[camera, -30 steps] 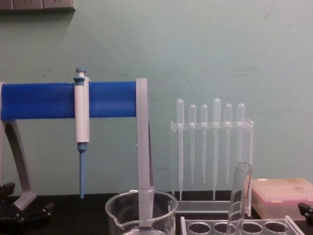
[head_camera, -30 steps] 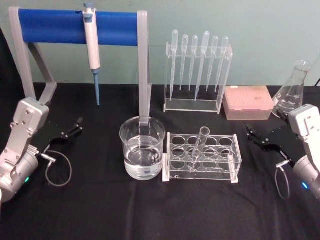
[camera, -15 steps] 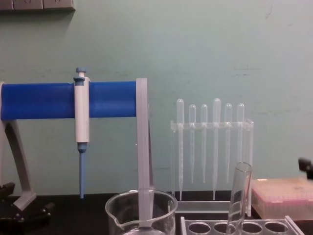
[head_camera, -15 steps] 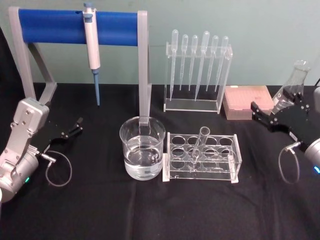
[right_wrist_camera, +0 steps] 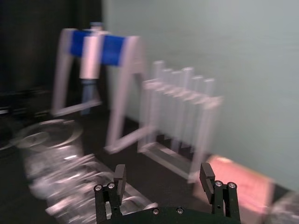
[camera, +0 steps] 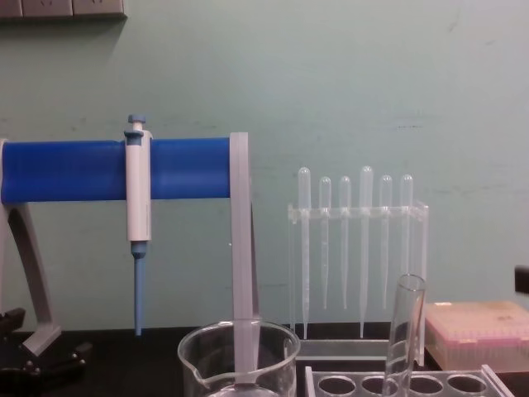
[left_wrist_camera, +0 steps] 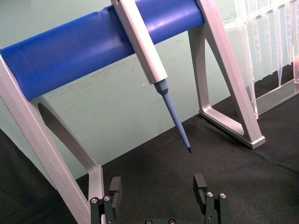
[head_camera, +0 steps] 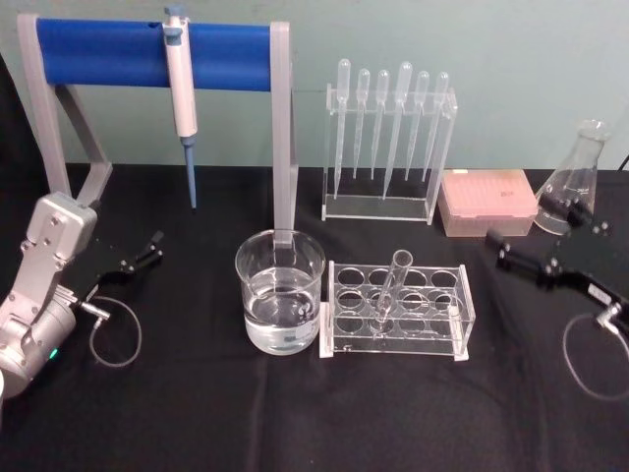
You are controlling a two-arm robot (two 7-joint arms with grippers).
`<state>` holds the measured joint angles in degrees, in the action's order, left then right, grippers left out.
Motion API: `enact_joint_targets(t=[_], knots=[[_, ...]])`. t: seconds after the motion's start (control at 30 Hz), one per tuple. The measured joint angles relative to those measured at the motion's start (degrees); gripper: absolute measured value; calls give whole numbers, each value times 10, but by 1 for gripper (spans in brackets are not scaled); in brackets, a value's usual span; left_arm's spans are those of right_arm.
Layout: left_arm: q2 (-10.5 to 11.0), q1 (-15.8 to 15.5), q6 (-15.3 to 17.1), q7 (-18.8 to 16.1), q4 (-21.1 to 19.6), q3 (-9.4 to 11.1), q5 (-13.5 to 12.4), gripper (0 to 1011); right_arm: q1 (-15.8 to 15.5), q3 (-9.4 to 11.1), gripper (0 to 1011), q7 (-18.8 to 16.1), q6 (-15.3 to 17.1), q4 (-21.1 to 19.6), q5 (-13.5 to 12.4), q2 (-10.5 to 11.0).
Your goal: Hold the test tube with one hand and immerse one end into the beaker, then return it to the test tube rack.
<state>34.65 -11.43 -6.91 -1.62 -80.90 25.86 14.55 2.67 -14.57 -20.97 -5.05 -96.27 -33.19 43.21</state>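
Raised since half a second ago, the right gripper hovers at 3 o'clock from the rack, fingers spread and empty. The test tube leans in the rack, with the beaker just beside at 9 o'clock. The left gripper sits parked farther toward 9 o'clock, fingers spread.

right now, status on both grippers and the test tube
Left gripper open, parked at far left. Right gripper open, empty, right of the rack. Test tube leaning in rack, untouched. Beaker close on the rack's left; nothing blocking the tube.
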Motion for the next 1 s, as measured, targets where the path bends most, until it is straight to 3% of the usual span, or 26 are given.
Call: enact_joint_targets(t=[0.13, 0.23, 0.37, 0.7, 0.77, 1.0], knots=[[0, 0, 0, 0, 0, 0, 0, 1000, -6, -4, 1000, -108, -13, 9, -30, 28], [0, 0, 0, 0, 0, 0, 0, 1000, -4, -13, 1000, -168, -22, 17, -36, 40], [0, 0, 0, 0, 0, 0, 0, 1000, 3, -25, 1002, -214, -31, 25, -32, 46], [0, 0, 0, 0, 0, 0, 0, 1000, 41, -57, 1000, -253, -55, 44, 8, 29], [0, 0, 0, 0, 0, 0, 0, 1000, 59, -72, 1000, -258, -61, 53, 25, 17], [0, 0, 0, 0, 0, 0, 0, 1000, 94, -97, 1000, -259, -54, 73, 43, -7]])
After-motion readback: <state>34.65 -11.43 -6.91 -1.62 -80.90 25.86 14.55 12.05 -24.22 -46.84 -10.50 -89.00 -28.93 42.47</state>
